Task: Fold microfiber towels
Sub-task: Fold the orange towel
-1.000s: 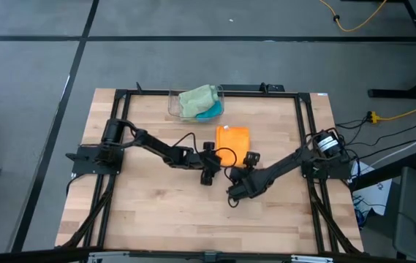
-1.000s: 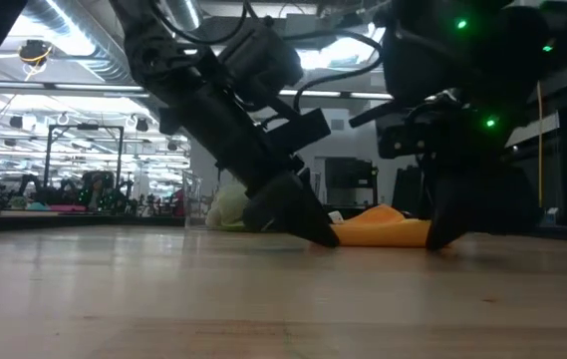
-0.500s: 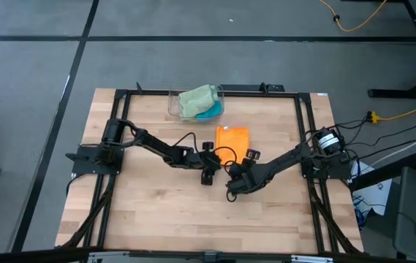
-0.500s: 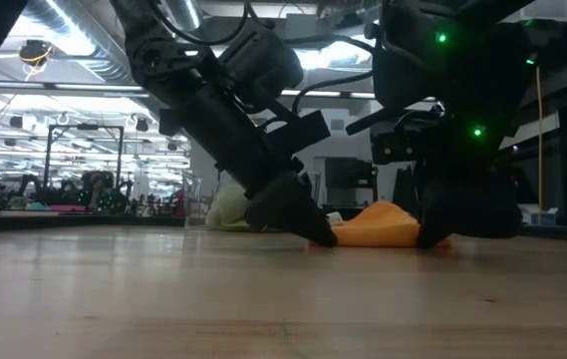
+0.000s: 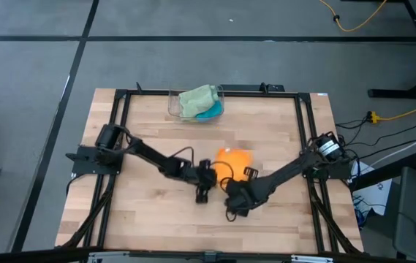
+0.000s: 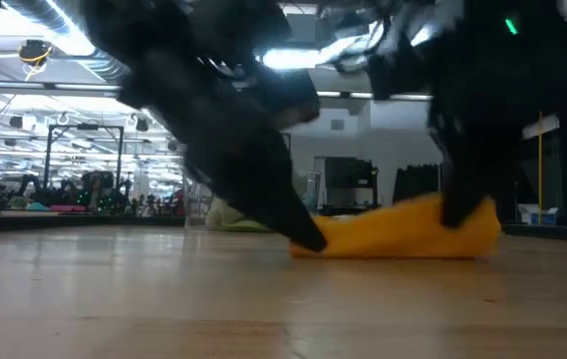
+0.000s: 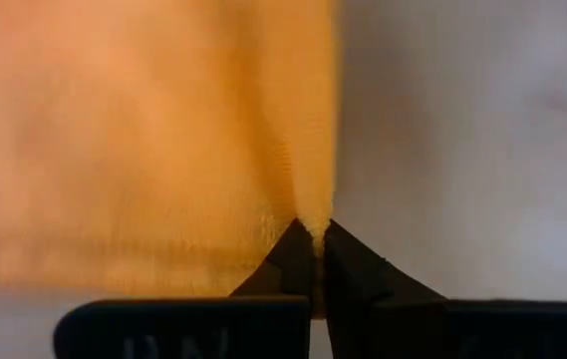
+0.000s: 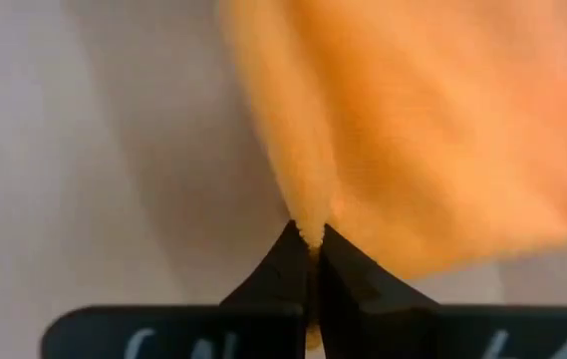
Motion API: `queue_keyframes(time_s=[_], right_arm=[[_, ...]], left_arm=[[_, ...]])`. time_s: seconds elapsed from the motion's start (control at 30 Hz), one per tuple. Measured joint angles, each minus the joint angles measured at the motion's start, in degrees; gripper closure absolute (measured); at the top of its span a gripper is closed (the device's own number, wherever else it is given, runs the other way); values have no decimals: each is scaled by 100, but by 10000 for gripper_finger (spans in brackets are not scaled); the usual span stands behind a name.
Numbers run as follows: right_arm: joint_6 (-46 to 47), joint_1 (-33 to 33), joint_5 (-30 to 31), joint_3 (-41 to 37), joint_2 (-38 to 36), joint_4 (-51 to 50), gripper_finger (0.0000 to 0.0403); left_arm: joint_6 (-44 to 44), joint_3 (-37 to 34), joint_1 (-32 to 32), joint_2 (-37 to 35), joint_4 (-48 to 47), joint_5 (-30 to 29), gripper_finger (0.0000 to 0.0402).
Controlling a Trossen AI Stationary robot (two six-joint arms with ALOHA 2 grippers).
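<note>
Now both jaws pinch orange towel near corners; bare table ahead.

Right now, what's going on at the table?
Both arms are working the orange towel near the table's middle. The left hand and the right hand are each shut on an edge of it, one at each end, and the low view shows it still touching the wood between them. A sage green towel and a teal one sit in the clear bin.

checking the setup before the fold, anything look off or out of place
Nothing stands out. Left gripper and right gripper each pinch a corner of the orange towel; two other towels sit bunched in the clear bin.
</note>
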Motion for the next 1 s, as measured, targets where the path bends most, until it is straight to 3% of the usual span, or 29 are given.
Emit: queue_keyframes(time_s=[0.2, 0.37, 0.5, 1.0], right_arm=[[160, 433, -224, 825, -11, -79, 397], [153, 466, 7, 935, -20, -99, 397], [134, 347, 275, 768, -20, -176, 397], [-158, -337, 1283, 711, -27, -778, 388]], left_arm=[[-256, 131, -747, -535, -329, 6, 401], [-29, 165, -876, -1012, -658, -580, 401], [290, 180, -706, -1265, -926, -1010, 401], [367, 174, 548, -1082, -1237, -927, 393]])
